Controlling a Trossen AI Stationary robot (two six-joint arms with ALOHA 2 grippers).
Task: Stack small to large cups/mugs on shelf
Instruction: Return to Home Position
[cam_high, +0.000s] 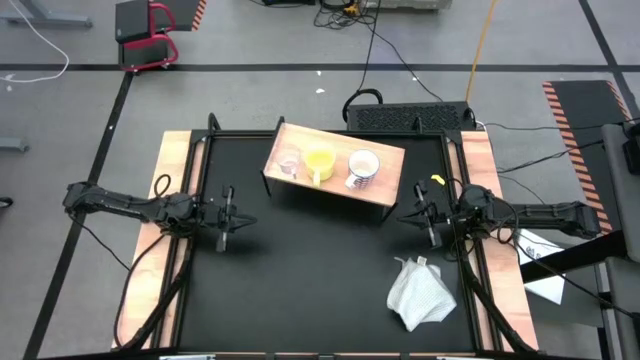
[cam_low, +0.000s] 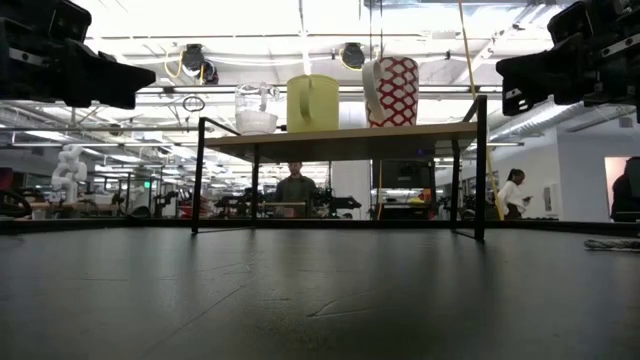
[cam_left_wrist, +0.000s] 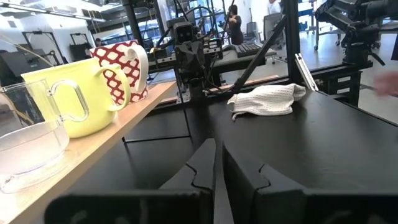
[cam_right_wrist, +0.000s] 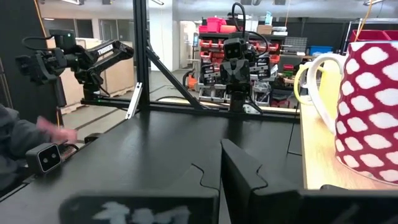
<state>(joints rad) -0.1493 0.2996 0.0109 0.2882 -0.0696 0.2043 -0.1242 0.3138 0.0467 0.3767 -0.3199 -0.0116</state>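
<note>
A grey floor (cam_high: 60, 120) crossed by dark tape lines surrounds the table (cam_high: 320, 265). From the table, a red tubular frame with a dark top (cam_high: 148, 35) stands at eleven o'clock, a yellow cable (cam_high: 484, 40) runs at one o'clock and orange-black hazard striping (cam_high: 566, 110) lies at two o'clock. Beyond the table's far edge, a bright open workshop shows ceiling lights (cam_low: 250, 20), a person (cam_low: 295, 187) at twelve o'clock and another person (cam_low: 514, 190) at one o'clock.

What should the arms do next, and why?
Probably just park both arms: the glass cup, yellow mug and patterned mug already stand in a row on the shelf, and the left gripper and right gripper are shut, empty, off to either side.
</note>
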